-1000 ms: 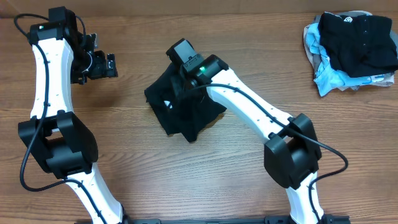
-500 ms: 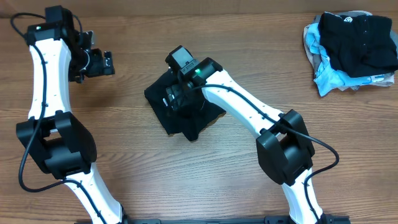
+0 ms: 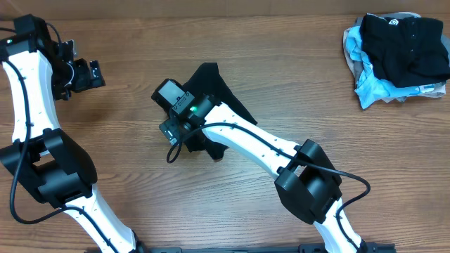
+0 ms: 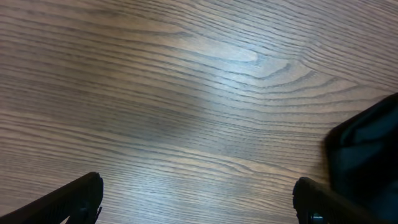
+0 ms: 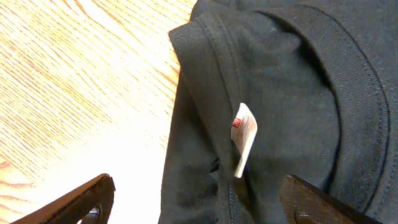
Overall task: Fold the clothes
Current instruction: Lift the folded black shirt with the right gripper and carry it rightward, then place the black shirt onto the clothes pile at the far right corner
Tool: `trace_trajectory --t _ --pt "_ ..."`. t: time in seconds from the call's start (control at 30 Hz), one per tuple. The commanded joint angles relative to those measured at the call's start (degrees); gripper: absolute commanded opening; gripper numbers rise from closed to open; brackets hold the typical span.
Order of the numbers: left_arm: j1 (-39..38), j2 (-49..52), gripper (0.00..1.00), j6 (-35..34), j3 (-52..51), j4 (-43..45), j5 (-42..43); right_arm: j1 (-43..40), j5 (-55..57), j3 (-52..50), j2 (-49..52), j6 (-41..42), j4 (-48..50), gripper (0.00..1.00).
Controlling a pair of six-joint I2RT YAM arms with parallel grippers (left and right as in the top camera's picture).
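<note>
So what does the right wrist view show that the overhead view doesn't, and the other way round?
Only the right wrist view: a white tag with red print at the collar of the black shirt, and the spread fingers of the right gripper. Only the overhead: the pile of clothes at the far right, and the left gripper off to the left, away from the shirt. Both: the black shirt and the wooden table.

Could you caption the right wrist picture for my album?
Open right gripper above a crumpled black ribbed-collar shirt, its white label showing, on a wooden table.
</note>
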Motion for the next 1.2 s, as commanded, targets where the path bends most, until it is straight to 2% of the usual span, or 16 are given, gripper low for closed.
trace_trajectory --t 0.0,0.2,0.6,0.63,0.67,0.7,0.87,0.93,1.17 --pt "-0.1 0.3 1.00 -0.7 0.4 0.1 1.2 -0.8 1.5 0.2 2.0 -0.6 0.5 0.89" --pt "-0.1 0.3 1.00 -0.7 0.4 0.0 1.2 -0.6 0.2 0.2 6.1 -1.7 1.3 0.87" --pt "-0.1 0.3 1.00 -0.7 0.4 0.0 1.2 0.0 -0.4 -0.2 10.8 -0.8 2.5 0.73" --pt "-0.1 0.3 1.00 -0.7 0.4 0.0 1.2 0.0 0.0 -0.2 10.9 -0.7 2.4 0.69" --pt "-0.1 0.3 1.00 -0.7 0.4 0.2 1.2 0.0 0.2 -0.2 10.9 -0.7 2.6 0.52" --pt "-0.1 0.3 1.00 -0.7 0.4 0.3 1.2 0.0 0.7 -0.1 10.9 -0.5 3.0 0.39" --pt "-0.1 0.3 1.00 -0.7 0.4 0.3 1.2 -0.2 3.5 0.3 10.9 1.6 2.4 0.10" --pt "-0.1 0.3 1.00 -0.7 0.4 0.3 1.2 -0.4 4.8 1.0 10.9 1.9 1.5 0.04" --pt "-0.1 0.3 1.00 -0.7 0.4 0.2 1.2 -2.6 10.1 9.9 10.3 1.8 -9.2 0.04"
